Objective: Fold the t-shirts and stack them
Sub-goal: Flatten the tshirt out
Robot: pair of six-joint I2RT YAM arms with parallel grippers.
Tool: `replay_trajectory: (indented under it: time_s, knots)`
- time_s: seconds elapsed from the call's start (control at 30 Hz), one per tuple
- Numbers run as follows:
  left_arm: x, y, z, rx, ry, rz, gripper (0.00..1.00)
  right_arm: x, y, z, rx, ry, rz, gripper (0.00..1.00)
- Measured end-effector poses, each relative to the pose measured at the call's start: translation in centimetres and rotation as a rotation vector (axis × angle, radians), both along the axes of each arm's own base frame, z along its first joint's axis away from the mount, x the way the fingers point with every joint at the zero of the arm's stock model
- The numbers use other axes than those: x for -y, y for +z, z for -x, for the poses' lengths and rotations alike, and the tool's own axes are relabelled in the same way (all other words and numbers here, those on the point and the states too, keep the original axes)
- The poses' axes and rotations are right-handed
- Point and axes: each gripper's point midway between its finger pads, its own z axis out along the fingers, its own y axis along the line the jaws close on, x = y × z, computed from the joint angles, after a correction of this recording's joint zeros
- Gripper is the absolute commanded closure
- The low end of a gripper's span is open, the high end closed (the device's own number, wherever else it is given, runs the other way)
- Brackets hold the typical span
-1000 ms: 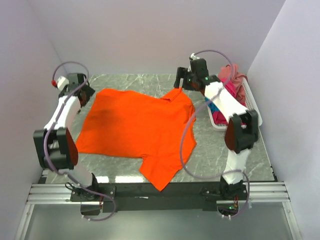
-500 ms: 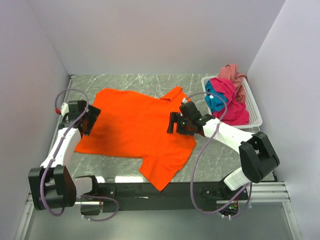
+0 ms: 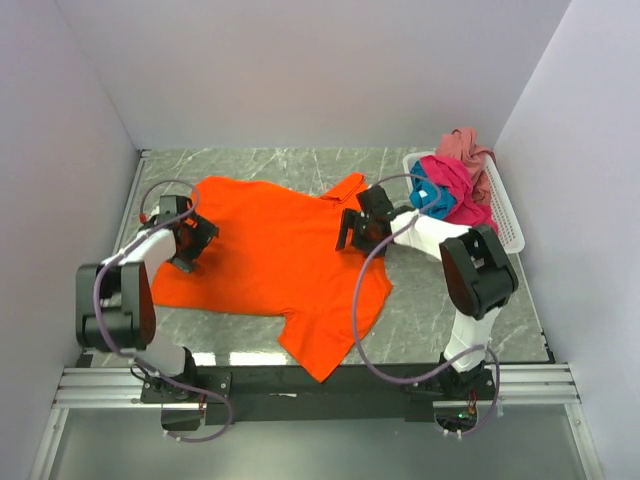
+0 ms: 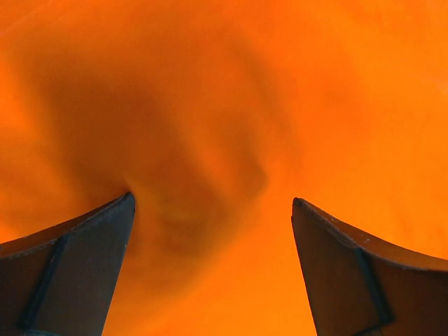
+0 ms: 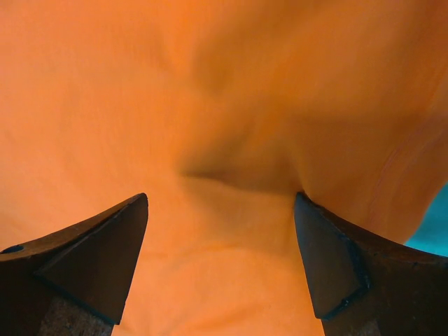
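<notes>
Left gripper: jaws stood spread wide with nothing between them. It was low over the left part of the orange cloth; whether the tips touched it could not be told.
Right gripper: jaws likewise spread wide and empty, close over the right part of the same cloth, where a shallow crease ran between the fingers.
Orange t-shirt: lay opened out, unfolded, on the table between the two arms, one lobe reaching toward the near edge.
Magenta t-shirt: heaped in the basket at the far right.
Teal t-shirt: bunched in the same basket, on its left side.
Dusty rose t-shirt: piled at the basket's far end.
Basket: white, slatted, against the right wall.
Table: dark marbled top.
</notes>
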Motion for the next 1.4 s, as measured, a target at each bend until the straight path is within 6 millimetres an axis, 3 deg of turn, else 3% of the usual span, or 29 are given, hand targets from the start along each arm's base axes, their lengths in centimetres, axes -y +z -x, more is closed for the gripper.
replay_trajectory:
  time_s: [0.2, 0.47, 0.6, 0.73, 0.83, 0.87, 0.97, 1.03, 1.1, 1.17, 1.2, 1.3, 1.4]
  knots:
    - [-0.1, -1.0, -4.4, -0.013, -0.023, 0.000, 0.01, 1.4, 0.2, -5.1, 0.001, -0.048, -0.026, 0.09]
    - [0.2, -0.7, -9.4, 0.022, -0.050, 0.012, 0.00, 0.5, 0.7, -12.9, 0.032, -0.046, -0.066, 0.09]
    - [0.1, -0.5, -10.5, 0.015, -0.053, 0.002, 0.01, 0.1, 1.2, -16.6, 0.068, -0.029, -0.065, 0.09]
    - [-0.8, 0.4, -9.9, -0.001, -0.027, -0.045, 0.01, 0.4, 2.7, -17.4, 0.103, -0.002, -0.047, 0.09]
    - [-2.1, 2.7, -8.7, 0.006, 0.030, -0.098, 0.01, 0.7, 5.0, -17.1, 0.154, 0.014, -0.040, 0.09]
    - [-2.5, 3.7, -8.2, 0.028, 0.062, -0.113, 0.01, 1.0, 6.0, -16.1, 0.165, 0.022, -0.036, 0.08]
    - [-4.0, 6.9, -4.6, 0.091, 0.177, -0.133, 0.01, 1.6, 9.0, -13.3, 0.211, 0.034, -0.032, 0.08]
    - [-5.5, 7.8, -1.7, 0.105, 0.265, -0.136, 0.01, 1.6, 11.6, -11.0, 0.273, 0.047, -0.046, 0.08]
    - [-7.4, 7.2, 1.2, 0.086, 0.361, -0.151, 0.01, 1.4, 13.3, -8.7, 0.324, 0.059, -0.069, 0.08]
    - [-8.9, 5.2, 4.3, 0.026, 0.437, -0.172, 0.01, 1.2, 13.8, -6.7, 0.342, 0.072, -0.095, 0.08]
    - [-9.3, 4.7, 5.0, 0.010, 0.454, -0.175, 0.01, 0.9, 13.7, -5.7, 0.342, 0.084, -0.105, 0.08]
    - [-9.3, 2.4, 7.4, -0.054, 0.470, -0.173, 0.01, 0.4, 12.2, -4.3, 0.325, 0.112, -0.115, 0.08]
    - [-9.4, 1.3, 8.2, -0.080, 0.475, -0.172, 0.02, 0.3, 9.9, -2.7, 0.270, 0.128, -0.098, 0.08]
